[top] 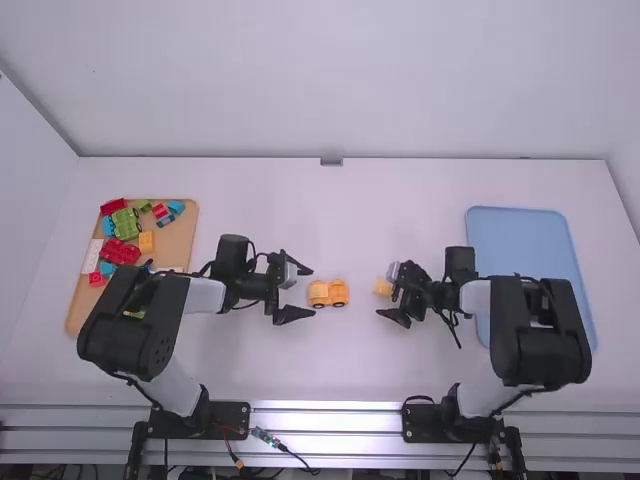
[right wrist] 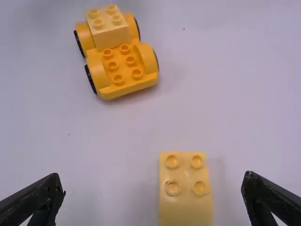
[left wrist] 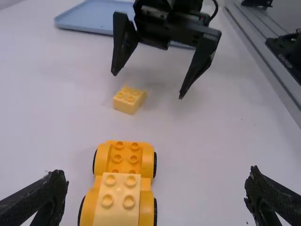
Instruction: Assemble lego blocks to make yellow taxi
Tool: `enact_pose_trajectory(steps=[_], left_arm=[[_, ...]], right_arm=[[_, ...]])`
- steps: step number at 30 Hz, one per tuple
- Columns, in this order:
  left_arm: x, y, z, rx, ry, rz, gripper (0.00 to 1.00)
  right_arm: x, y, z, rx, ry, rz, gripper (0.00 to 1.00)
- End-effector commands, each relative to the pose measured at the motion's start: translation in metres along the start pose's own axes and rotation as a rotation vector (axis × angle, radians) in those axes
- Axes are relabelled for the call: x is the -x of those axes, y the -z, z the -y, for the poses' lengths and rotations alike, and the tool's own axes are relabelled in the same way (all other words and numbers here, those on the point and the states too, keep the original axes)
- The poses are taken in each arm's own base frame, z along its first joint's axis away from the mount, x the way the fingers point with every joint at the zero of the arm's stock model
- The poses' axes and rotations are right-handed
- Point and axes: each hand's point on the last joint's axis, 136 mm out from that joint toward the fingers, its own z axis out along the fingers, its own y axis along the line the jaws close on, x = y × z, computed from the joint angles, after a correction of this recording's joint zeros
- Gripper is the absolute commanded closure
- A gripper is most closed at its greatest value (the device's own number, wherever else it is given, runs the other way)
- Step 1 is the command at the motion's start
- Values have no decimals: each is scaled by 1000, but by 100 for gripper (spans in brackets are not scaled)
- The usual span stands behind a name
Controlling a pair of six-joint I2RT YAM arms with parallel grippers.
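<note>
Chassis (left wrist: pixel 126 159) in orange-yellow, on dark wheels (right wrist: pixel 91 79), sits on the white table (top: pixel 340 220) between my two arms. A paler yellow block (left wrist: pixel 117 195) is mounted on its end nearer my left gripper (top: pixel 308 292); at the other end, the studs are bare.

I have that left gripper spread wide, its fingers well apart with nothing pinched between them. The chassis lies just beyond it in the high view.

My right gripper (top: pixel 386 291) is spread too. In its wrist view I see a loose yellow block (right wrist: pixel 185 197) on the table, studs up, lying between the lines of the two fingers, with open space on either side, so I am not gripping it. That loose block is apart from the chassis, on the side toward my right arm.

Off to the left in the high view, I have a tan tray (top: pixel 182 250) holding a mix of bricks: a green one (top: pixel 126 222), some red ones (top: pixel 120 251), blue ones, an orange-yellow one (top: pixel 146 242) and a white piece (top: pixel 92 256). On the right is a blue tray (top: pixel 520 240), partly behind my right arm.
</note>
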Motion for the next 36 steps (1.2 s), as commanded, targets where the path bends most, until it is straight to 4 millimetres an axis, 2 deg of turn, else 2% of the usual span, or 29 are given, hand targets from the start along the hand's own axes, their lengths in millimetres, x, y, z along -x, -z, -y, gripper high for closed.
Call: enact_pose_trajectory(steps=[1, 7, 10, 13, 16, 18, 22, 23, 24, 27, 31, 33, 36], left_arm=[[2, -3, 1, -18, -12, 7, 1], [-1, -3, 0, -7, -3, -6, 1], [-1, -2, -1, -4, -2, -6, 1], [0, -3, 1, -10, -2, -4, 1], [-1, -2, 0, -7, -1, -4, 1], [0, -3, 0, -9, -2, -4, 1], [-1, -4, 1, -11, -3, -7, 1], [-1, -4, 1, -12, -4, -7, 1], [0, -4, 2, -13, -5, -7, 1], [-2, -4, 0, -6, -8, -16, 1], [-16, -12, 2, -4, -44, -66, 1], [-27, -21, 6, -22, -73, -92, 1], [-38, -32, -1, 1, -82, -116, 1]], right_arm=[[5, -3, 10, 9, 50, 34, 5], [-1, -11, 23, 22, 31, 33, 9], [-4, -15, 29, 29, 12, 29, 18], [-9, -19, 32, 37, -16, 26, 32], [-15, -23, 31, 57, -45, 18, 41], [-16, -24, 30, 63, -51, 16, 41], [-19, -24, 31, 55, -52, -3, 61], [-20, -24, 31, 54, -53, -6, 71], [-20, -24, 31, 55, -62, -6, 75], [-19, -24, 31, 53, -82, 0, 76], [-10, -23, 31, 76, -95, 28, 76], [0, -21, 26, 117, -76, 34, 76], [15, -20, 18, 178, -23, 24, 78]])
